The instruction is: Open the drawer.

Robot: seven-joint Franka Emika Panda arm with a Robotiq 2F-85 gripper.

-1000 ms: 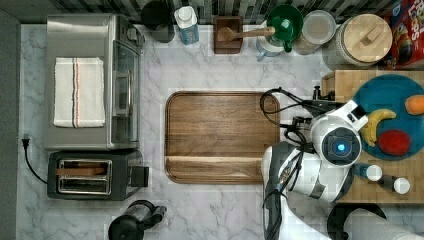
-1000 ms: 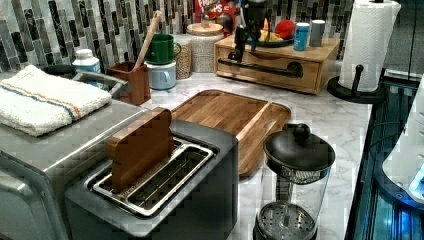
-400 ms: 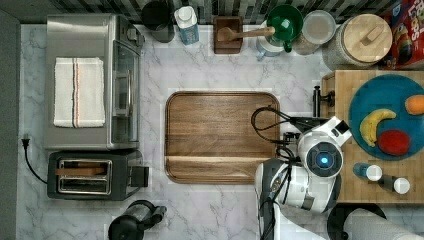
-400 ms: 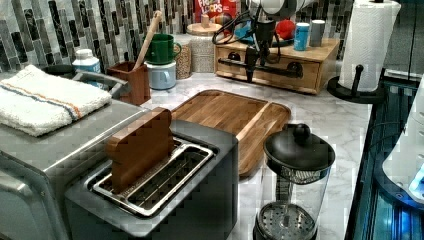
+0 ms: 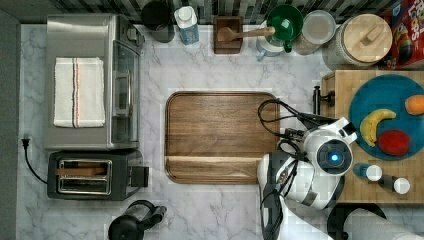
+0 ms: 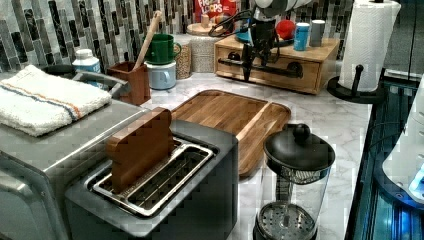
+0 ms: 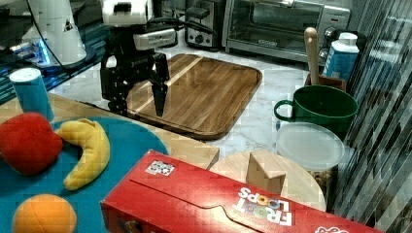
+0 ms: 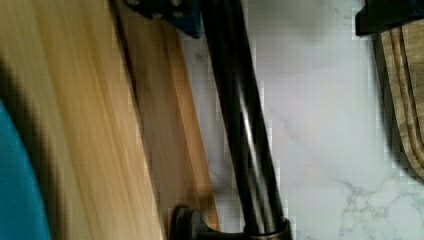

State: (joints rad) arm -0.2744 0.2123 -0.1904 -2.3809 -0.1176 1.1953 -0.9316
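Drawer (image 6: 280,70) sits shut in the wooden box at the counter's (image 5: 230,210) edge, in the top view's right, under the blue plate (image 5: 385,100). Tool (image 7: 137,99) hangs in front of it, fingers (image 7: 160,102) spread wide and empty — my read: lined up to straddle the black handle (image 8: 240,125). Wrist view shows the bar running between the finger tips, untouched; left view shows the handle's height across the drawer front.

Robot arm (image 5: 320,165) beside wooden tray (image 5: 220,135)
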